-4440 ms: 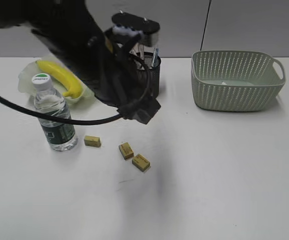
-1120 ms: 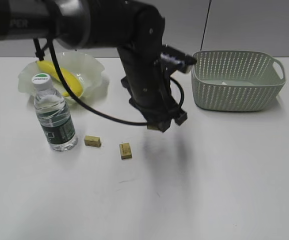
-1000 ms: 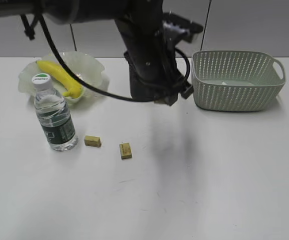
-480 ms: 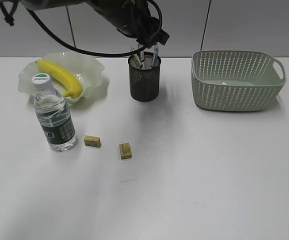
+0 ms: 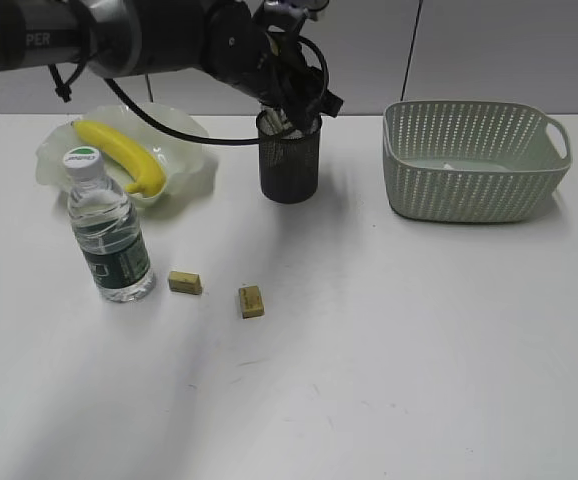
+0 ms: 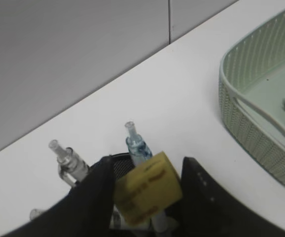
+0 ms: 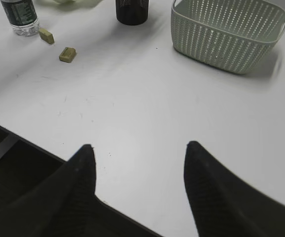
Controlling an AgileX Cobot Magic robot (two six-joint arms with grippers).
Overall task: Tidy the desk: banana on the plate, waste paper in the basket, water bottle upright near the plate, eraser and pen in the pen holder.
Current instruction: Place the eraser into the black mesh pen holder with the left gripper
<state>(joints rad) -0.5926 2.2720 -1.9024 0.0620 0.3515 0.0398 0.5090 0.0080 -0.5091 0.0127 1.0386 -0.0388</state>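
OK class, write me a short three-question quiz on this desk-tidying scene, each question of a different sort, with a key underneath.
1. True or false: the left gripper holds a yellow eraser above the pen holder.
2. How many erasers lie loose on the desk?
3. Multiple choice: where is the banana? A) in the basket B) on the plate C) beside the water bottle on the desk

Key:
1. True; the jaws pinch it just over the cup's rim.
2. Two, both near the upright bottle.
3. B
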